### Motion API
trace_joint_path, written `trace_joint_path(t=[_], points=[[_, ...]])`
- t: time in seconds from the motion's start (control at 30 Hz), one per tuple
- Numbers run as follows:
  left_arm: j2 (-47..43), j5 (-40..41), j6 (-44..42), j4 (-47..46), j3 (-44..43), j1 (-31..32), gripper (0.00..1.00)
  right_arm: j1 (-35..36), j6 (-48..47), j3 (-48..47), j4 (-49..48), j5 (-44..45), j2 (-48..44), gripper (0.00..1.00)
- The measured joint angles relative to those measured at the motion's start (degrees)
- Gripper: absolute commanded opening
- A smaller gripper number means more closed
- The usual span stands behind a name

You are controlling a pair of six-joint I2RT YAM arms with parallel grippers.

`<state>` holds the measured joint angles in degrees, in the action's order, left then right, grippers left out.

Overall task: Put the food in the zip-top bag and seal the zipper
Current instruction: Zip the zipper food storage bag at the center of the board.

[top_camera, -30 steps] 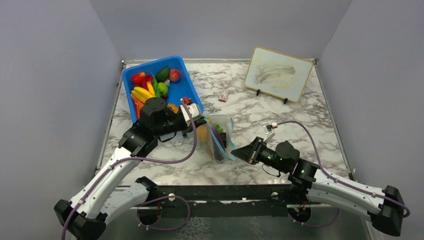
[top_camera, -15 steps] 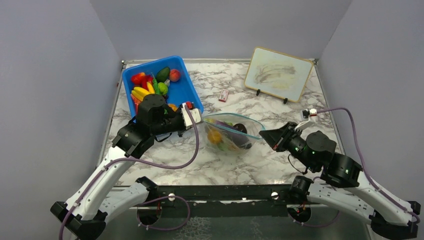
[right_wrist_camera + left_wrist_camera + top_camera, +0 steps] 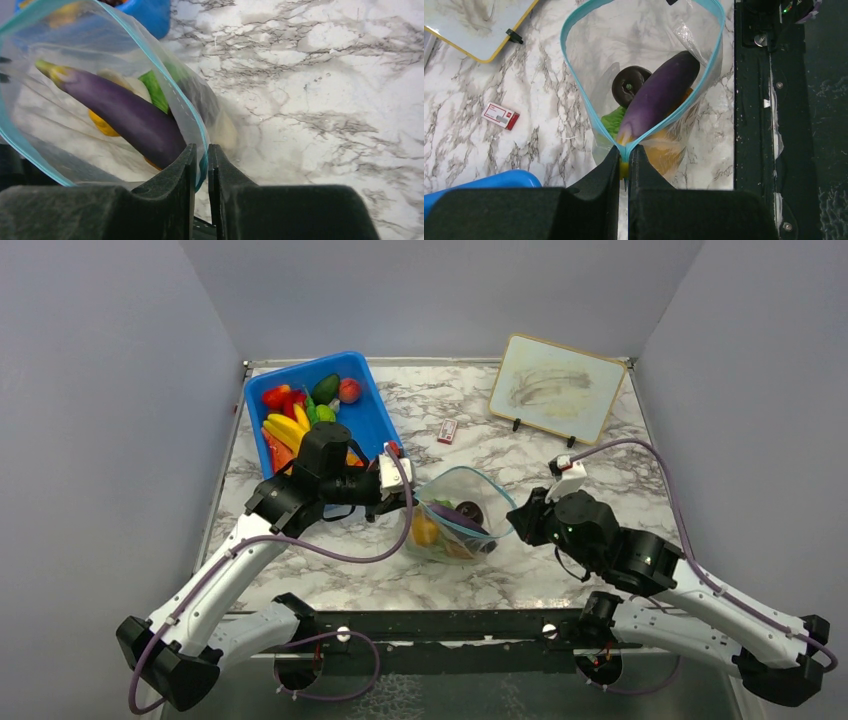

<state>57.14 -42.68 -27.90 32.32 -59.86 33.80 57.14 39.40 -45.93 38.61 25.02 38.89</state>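
Observation:
The zip-top bag (image 3: 478, 502) hangs open between my two grippers over the marble table. Its light-blue zipper (image 3: 569, 75) forms a wide loop and is unsealed; it also shows in the right wrist view (image 3: 192, 115). Inside lie a purple eggplant (image 3: 659, 95), green lettuce (image 3: 610, 122), a dark brown round piece (image 3: 629, 85) and orange pieces (image 3: 669, 150). My left gripper (image 3: 405, 495) is shut on the bag's left mouth corner (image 3: 624, 155). My right gripper (image 3: 517, 520) is opening at the right mouth corner (image 3: 201, 157). The eggplant (image 3: 125, 115) shows through the plastic.
A blue bin (image 3: 368, 412) holding several more toy fruits stands at the back left, just behind my left gripper. A small red-and-white box (image 3: 447, 431) lies behind the bag. A framed whiteboard (image 3: 555, 387) stands at the back right. Grey walls enclose the table.
The right gripper swung out to the right, stretching the bag's mouth, then came back left. The left gripper moved slightly toward the front. The mouth is now a rounder, shorter loop.

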Motion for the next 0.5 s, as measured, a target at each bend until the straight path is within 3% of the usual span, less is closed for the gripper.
trace_joint_path(t=[0.2, 0.37, 0.5], points=[[0.07, 0.11, 2.78, -0.07, 0.0, -0.09, 0.0, 0.0, -9.2, -1.03, -0.66, -2.49, 0.83, 0.49], [0.83, 0.87, 4.7, -0.11, 0.0, -0.09, 0.0, -0.11, -21.03, -5.46, -2.82, -8.35, 1.95, 0.61], [0.94, 2.51, 5.68, -0.11, -0.28, -0.09, 0.0, -0.13, -28.81, -10.62, -5.7, -13.77, 4.9, 0.78]])
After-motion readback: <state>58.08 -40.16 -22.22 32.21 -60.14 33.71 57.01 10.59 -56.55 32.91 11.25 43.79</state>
